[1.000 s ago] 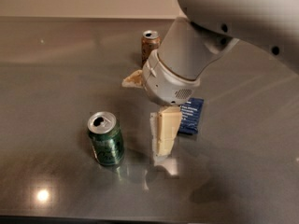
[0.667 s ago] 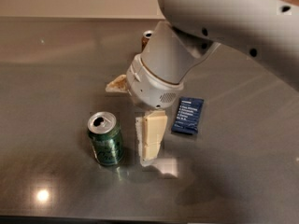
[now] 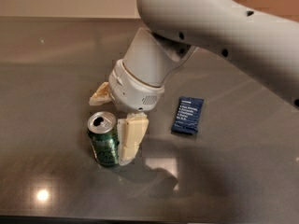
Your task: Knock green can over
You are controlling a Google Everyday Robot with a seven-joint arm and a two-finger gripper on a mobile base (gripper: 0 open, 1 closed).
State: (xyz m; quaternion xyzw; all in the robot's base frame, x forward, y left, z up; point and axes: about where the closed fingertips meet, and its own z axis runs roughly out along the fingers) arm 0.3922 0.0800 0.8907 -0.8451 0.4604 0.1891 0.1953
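The green can stands upright on the grey table, left of centre, its silver top and opening facing up. My gripper hangs from the big white arm right beside it. It is open, with its fingers spread wide. The near cream finger points down and rests against the can's right side. The other finger sticks out to the left, behind and above the can. Nothing is held.
A dark blue packet lies flat to the right of the gripper. The white arm covers the upper right of the view. The grey table is glossy, with a bright light reflection at the front left.
The gripper has moved left toward the green can, and its near finger now sits against the can's right side. The can still stands upright. The arm now hides the brown-orange can.
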